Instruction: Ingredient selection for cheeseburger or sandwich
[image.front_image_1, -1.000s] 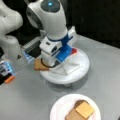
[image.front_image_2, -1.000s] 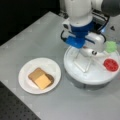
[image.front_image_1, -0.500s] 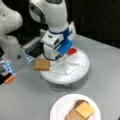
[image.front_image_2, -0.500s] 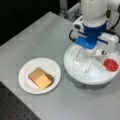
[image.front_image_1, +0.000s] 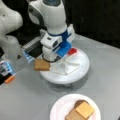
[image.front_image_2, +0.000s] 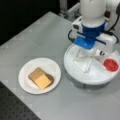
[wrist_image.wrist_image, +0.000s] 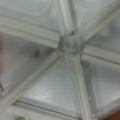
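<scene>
Over the round white divided tray (image.front_image_1: 75, 72), in a front view, the arm's wrist hangs low above the tray's left part. A brown toast square (image.front_image_1: 42, 64) sits at the tray's left edge, partly overhanging it, just below the wrist. The pincer (image.front_image_1: 51, 58) is hidden under the wrist housing; whether it is apart or together cannot be told, but it is not clamped on the toast. A red disc (image.front_image_1: 72, 51) lies in a compartment at the tray's far side. At the view's bottom, a white paper plate (image.front_image_1: 58, 110) carries a partial stack: toast square, dark patty (image.front_image_1: 79, 103) and yellow cheese square (image.front_image_1: 85, 110).

In a front view from the opposite side, the arm covers the tray's top part; the red disc (image.front_image_2: 111, 65) lies at the tray's right, and the plate (image.front_image_2: 25, 75) with the cheese square (image.front_image_2: 42, 81) on top stands well left of the tray (image.front_image_2: 82, 75).

The wrist view shows the tray's dividers meeting at the hub (wrist_image.wrist_image: 71, 43), with a green trace at the bottom edge.

Judgement: the step in hand is fetching the second toast square. The next move calls for a secure hold on the overhanging toast.
</scene>
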